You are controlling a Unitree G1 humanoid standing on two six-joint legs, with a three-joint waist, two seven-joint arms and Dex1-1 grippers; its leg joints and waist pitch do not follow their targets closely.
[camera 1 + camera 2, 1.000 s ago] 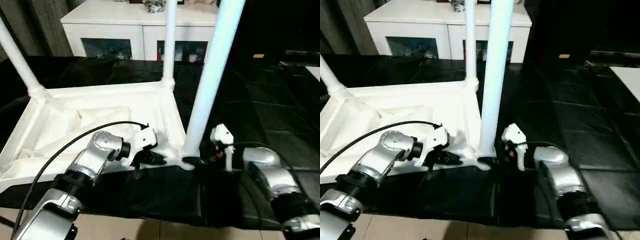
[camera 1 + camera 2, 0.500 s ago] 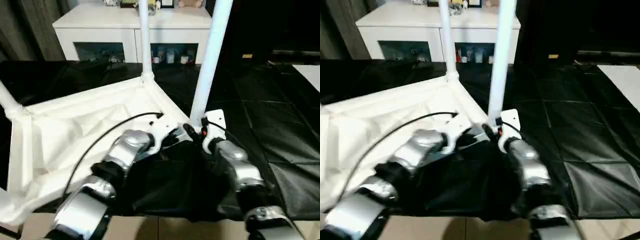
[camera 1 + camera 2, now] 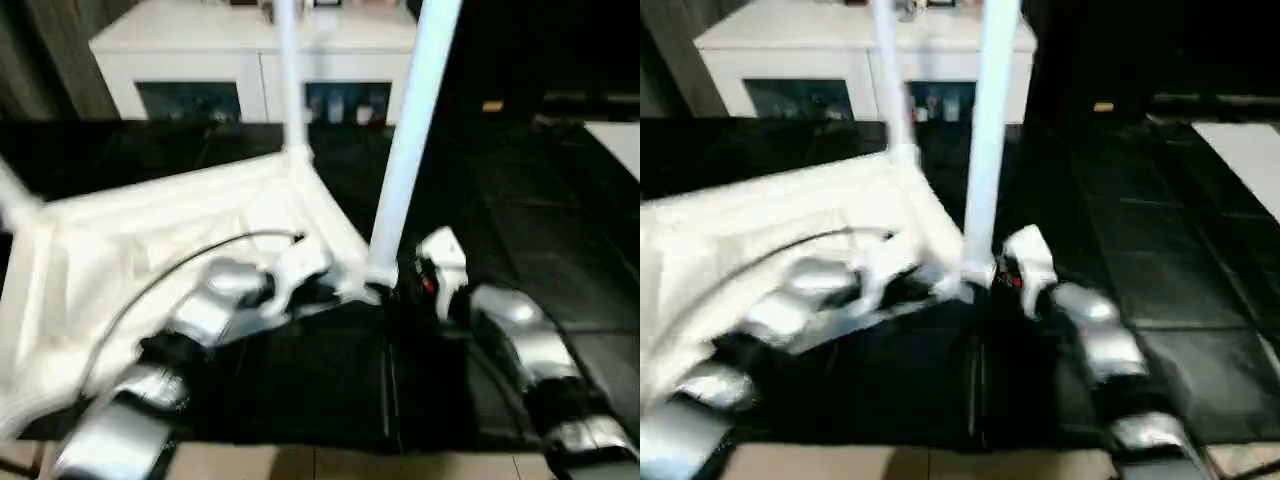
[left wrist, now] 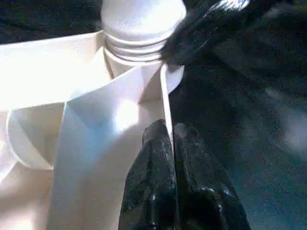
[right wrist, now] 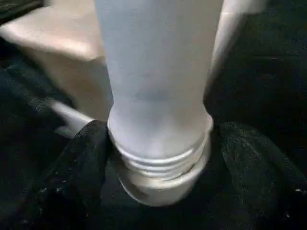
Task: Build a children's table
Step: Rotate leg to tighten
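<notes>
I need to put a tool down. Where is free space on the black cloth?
Free: the black cloth right of the near leg, toward the white cabinet. Crowded: the table top's near corner, where both grippers meet.

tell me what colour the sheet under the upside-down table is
Black. The sheet spread under the children's table shows best in the left eye view.

Table (image 3: 150,230): upside down on the cloth (image 3: 520,220), left of centre, underside up. Near leg (image 3: 410,150): upright in the near right corner socket. Far leg (image 3: 288,75): upright in the corner socket behind it. Left gripper (image 4: 170,139): at the table's near rim, just left of the near leg. Right gripper (image 5: 158,158): around the near leg's base, from the right. Cabinet (image 3: 250,60): behind the table, at the far edge.
</notes>
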